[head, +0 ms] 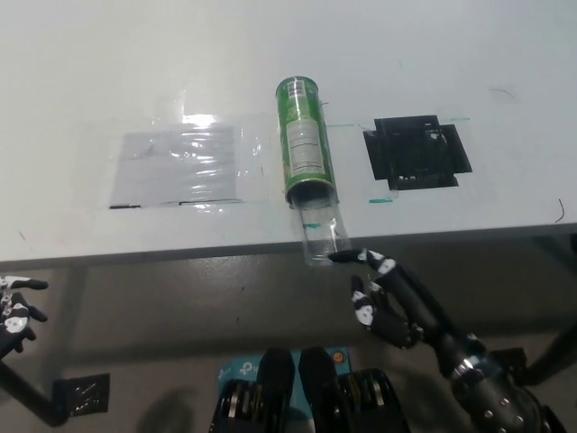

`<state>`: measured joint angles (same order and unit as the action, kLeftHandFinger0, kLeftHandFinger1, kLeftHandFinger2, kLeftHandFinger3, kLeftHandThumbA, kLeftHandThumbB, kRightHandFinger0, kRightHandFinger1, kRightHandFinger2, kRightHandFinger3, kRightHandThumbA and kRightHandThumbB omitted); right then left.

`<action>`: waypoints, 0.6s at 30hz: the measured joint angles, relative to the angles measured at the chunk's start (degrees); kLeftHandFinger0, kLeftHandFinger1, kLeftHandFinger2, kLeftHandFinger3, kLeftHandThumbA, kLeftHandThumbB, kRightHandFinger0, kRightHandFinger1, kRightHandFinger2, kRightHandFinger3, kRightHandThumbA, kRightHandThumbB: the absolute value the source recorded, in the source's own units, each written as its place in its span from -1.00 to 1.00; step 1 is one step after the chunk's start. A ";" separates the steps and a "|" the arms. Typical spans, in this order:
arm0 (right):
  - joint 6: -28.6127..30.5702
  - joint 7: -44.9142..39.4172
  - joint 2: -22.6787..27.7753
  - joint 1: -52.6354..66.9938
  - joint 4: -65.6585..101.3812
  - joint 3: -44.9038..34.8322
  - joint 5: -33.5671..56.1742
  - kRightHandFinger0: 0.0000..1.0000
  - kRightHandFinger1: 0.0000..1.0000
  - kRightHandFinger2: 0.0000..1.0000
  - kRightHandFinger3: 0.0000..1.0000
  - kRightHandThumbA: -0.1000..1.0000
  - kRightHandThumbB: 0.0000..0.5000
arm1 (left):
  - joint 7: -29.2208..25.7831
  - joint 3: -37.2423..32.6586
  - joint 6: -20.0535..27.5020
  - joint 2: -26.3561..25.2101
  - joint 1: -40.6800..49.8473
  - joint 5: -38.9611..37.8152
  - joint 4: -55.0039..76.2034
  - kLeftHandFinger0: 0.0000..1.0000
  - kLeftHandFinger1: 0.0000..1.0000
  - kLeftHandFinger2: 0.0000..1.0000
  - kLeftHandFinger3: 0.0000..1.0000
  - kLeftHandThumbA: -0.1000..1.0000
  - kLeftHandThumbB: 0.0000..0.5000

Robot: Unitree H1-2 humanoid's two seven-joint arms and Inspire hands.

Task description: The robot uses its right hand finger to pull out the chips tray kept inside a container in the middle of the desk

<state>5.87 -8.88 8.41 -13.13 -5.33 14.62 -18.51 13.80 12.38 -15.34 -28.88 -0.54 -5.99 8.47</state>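
A green chips can (303, 138) lies on its side in the middle of the white desk (270, 54), its open mouth toward the desk's front edge. A clear plastic tray (321, 234) sticks out of the mouth and overhangs the edge. My black right hand (386, 296) is below and right of the tray, one finger stretched out with its tip hooked at the tray's end, the other fingers curled. My black left hand (13, 311) rests low at the far left, away from the desk.
A clear plastic sheet over a grey patch (176, 167) lies left of the can. A black square mat (416, 152) lies to its right. Green tape marks (379, 200) sit near the can. Below the desk edge is grey floor.
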 measured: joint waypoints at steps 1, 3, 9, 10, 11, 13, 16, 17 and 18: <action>-0.67 -0.20 0.25 0.52 0.21 -0.21 0.06 -1.00 -1.00 0.36 0.50 -1.00 -0.11 | 0.00 0.00 0.00 0.00 0.00 0.01 -0.01 -0.46 -0.38 -0.22 0.16 -0.63 -1.00; -1.71 -0.44 0.83 2.04 0.19 -0.63 0.18 -1.00 -1.00 0.35 0.48 -1.00 -0.09 | 0.00 0.03 0.01 0.00 0.00 0.01 0.00 -0.46 -0.38 -0.23 0.16 -0.63 -1.00; -3.01 -0.57 1.56 5.15 0.35 -1.06 0.45 -1.00 -1.00 0.38 0.51 -1.00 -0.08 | 0.01 0.05 -0.01 -0.01 -0.10 0.02 0.02 -0.48 -0.40 -0.24 0.15 -0.70 -1.00; -3.33 -0.59 1.51 5.59 0.73 -1.05 0.49 -1.00 -1.00 0.38 0.51 -1.00 -0.09 | 0.01 0.07 -0.01 -0.01 -0.12 0.01 0.01 -0.49 -0.41 -0.25 0.13 -0.72 -1.00; -3.62 -0.61 1.42 5.76 1.11 -1.05 0.50 -1.00 -1.00 0.36 0.50 -1.00 -0.07 | 0.01 0.08 -0.01 -0.01 -0.12 0.02 0.01 -0.48 -0.40 -0.24 0.14 -0.72 -1.00; -4.20 -0.62 1.20 5.87 1.73 -1.05 0.58 -1.00 -1.00 0.34 0.49 -1.00 -0.07 | 0.01 0.08 0.00 -0.01 -0.11 0.03 0.01 -0.47 -0.39 -0.24 0.13 -0.73 -1.00; -4.35 -0.63 0.91 5.83 1.71 -1.05 0.77 -1.00 -1.00 0.33 0.46 -1.00 -0.06 | 0.01 0.09 0.00 -0.01 -0.11 0.03 0.01 -0.47 -0.39 -0.23 0.14 -0.73 -1.00; -4.35 -0.63 0.82 5.82 1.69 -1.05 0.86 -1.00 -1.00 0.34 0.47 -1.00 -0.07 | 0.01 0.09 0.00 -0.01 -0.11 0.03 0.01 -0.47 -0.39 -0.23 0.14 -0.73 -1.00; -4.35 -0.64 0.71 5.79 1.69 -1.05 0.92 -1.00 -1.00 0.35 0.47 -1.00 -0.07 | 0.01 0.10 0.00 -0.01 -0.11 0.03 0.01 -0.47 -0.39 -0.23 0.15 -0.73 -1.00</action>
<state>1.52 -9.52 9.12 -7.34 -3.64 13.57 -17.58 13.81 12.48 -15.34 -28.89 -0.65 -5.96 8.48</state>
